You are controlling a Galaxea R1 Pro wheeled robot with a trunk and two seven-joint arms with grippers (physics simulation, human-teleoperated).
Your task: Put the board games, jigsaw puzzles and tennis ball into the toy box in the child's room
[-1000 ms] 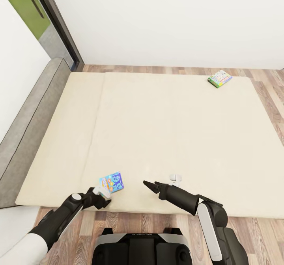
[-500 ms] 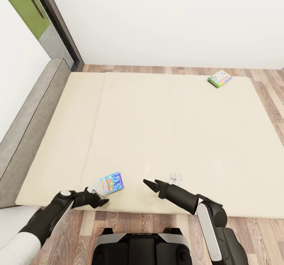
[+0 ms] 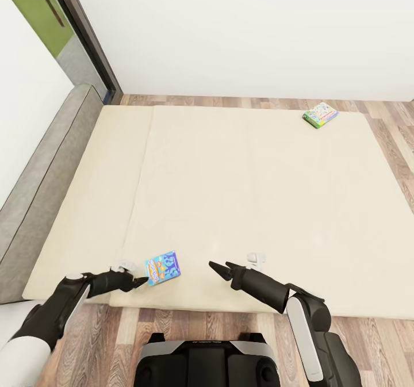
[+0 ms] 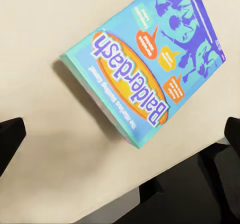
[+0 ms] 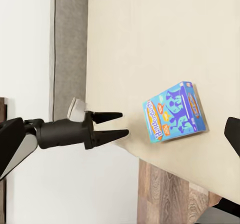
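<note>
The blue-purple board game [image 3: 163, 267] lay flat on the bed [image 3: 241, 203], near the mattress edge closest to the robot. A green-edged board game [image 3: 320, 114] lay well apart from it, at the far corner of the bed.

Left tool [image 3: 140, 282]: just beside the blue-purple box, at its short side, fingers spread, nothing held; whether a tip touched the box could not be told. In the left wrist view the box [image 4: 145, 64] sat between the dark fingertips [image 4: 10, 136]. Right tool [image 3: 221, 268]: over the bed on the other side of the box, near it, fingers spread, empty.

Judgement: box looked thin, stiff, light, cardboard with a glossy printed cover, so likely slippery on the broad faces. Lying flat on a soft mattress, little edge was exposed. Best hold probably across the thin side walls at the short end, or slid toward the mattress edge to get a finger beneath. Pinch too light: may slip or pivot.
</note>
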